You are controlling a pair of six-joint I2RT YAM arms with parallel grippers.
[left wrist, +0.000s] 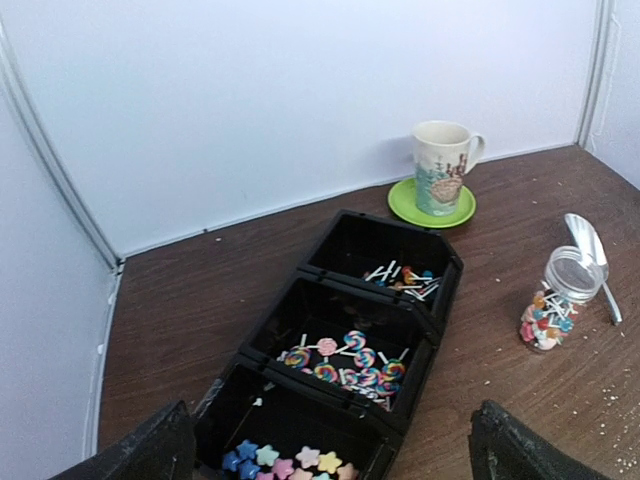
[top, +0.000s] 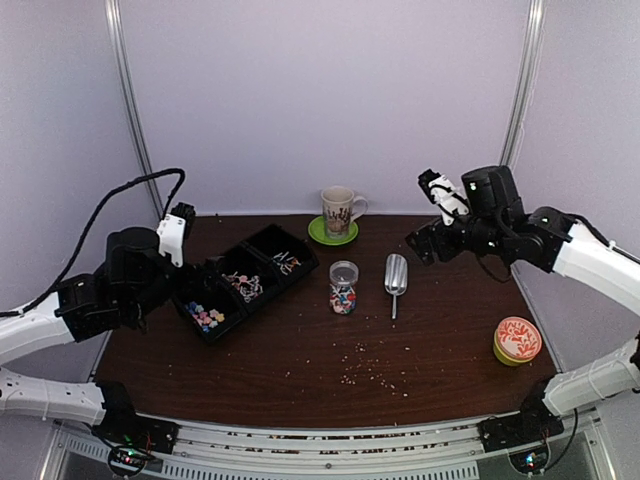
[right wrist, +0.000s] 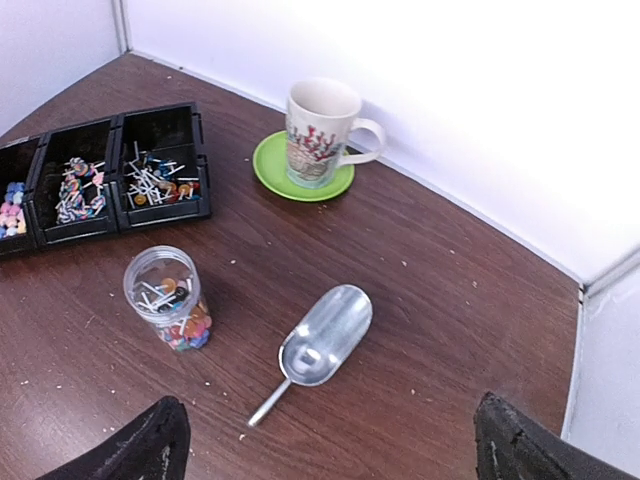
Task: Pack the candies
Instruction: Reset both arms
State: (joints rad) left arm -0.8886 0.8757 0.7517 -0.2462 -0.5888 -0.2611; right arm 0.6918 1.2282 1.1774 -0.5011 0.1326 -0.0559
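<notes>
The candies lie in a black three-compartment tray: pastel stars in the near compartment, swirl lollipops in the middle one, thin sticks in the far one. More candies fill the bottom of a clear open jar, also in the right wrist view. My left gripper is open and empty, held above the star end of the tray. My right gripper is open and empty, held high above a metal scoop.
A patterned mug stands on a green saucer at the back. A round orange-patterned tin sits at the right edge. The scoop lies right of the jar. Pale crumbs dot the front of the table.
</notes>
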